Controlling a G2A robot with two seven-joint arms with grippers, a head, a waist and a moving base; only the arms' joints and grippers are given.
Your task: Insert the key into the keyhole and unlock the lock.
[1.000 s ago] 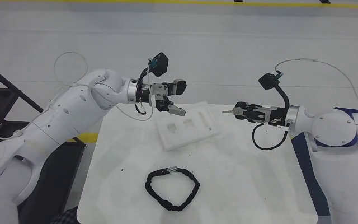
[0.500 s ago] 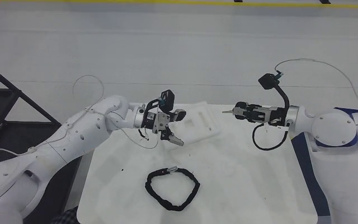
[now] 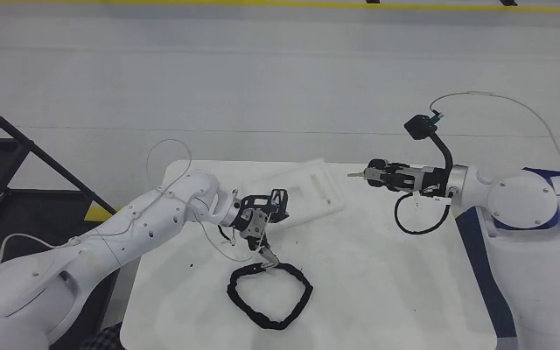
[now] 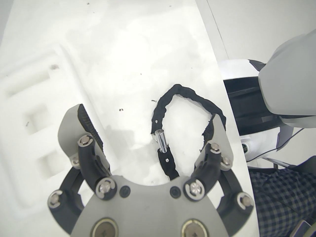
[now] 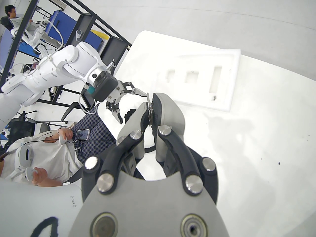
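**Left gripper open over the chain lock, key pinched in the right**

My left gripper hangs low over the near middle of the table with its jaws spread wide. From its wrist camera I see the silver lock cylinder lying between the two fingers. One fingertip overlaps the black fabric-sleeved chain on the loop's far side; I cannot tell if it touches. The chain lock lies flat as a closed loop near the table's front edge. Its lock cylinder sits at the end nearest the foam tray.

My right gripper is held out level above the table, just beside the right end of the foam tray and well apart from the lock. Its jaws are clamped together on the key, a thin sliver of metal poking out past the pads of the right gripper. The foam tray shows three rectangular pockets.
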